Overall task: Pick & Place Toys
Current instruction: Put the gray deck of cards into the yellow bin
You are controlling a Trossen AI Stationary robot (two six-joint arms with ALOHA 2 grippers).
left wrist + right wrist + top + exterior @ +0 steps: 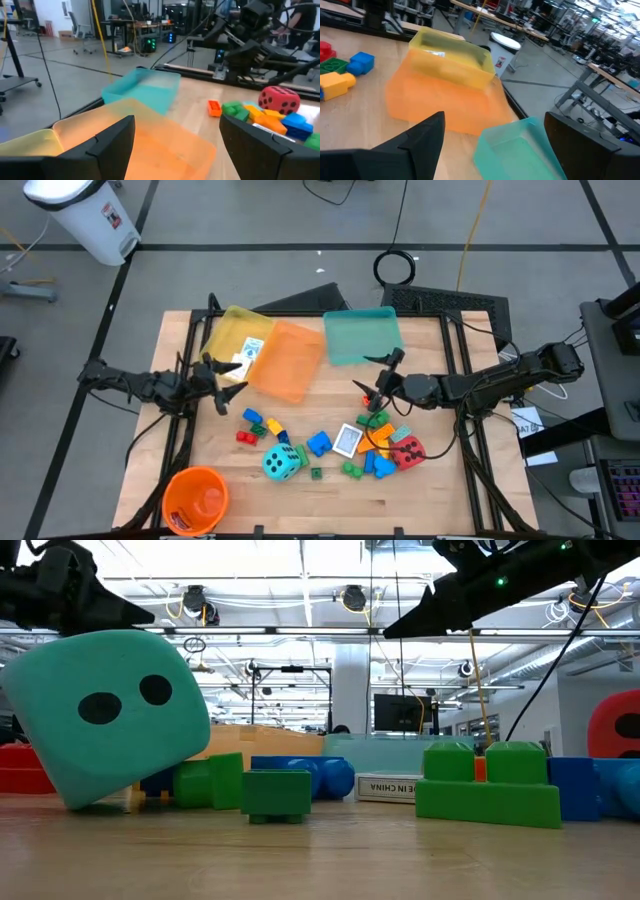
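Observation:
The toys lie in a loose heap on the near part of the table: a cyan die (282,463), a red die (405,450), a white picture card (347,440), a blue brick (319,444) and several small red, green, yellow and orange bricks. Another white card (250,348) lies in the yellow tray (235,330). My left gripper (225,378) is open and empty, above the near left corner of the orange tray (285,362). My right gripper (378,380) is open and empty, between the teal tray (362,335) and the heap. In the low view the cyan die (105,715) rests on the table.
An orange bucket (195,498) stands at the table's near left corner. The three trays sit side by side along the far part of the table. Bare wood lies at the near edge and at the left of the heap.

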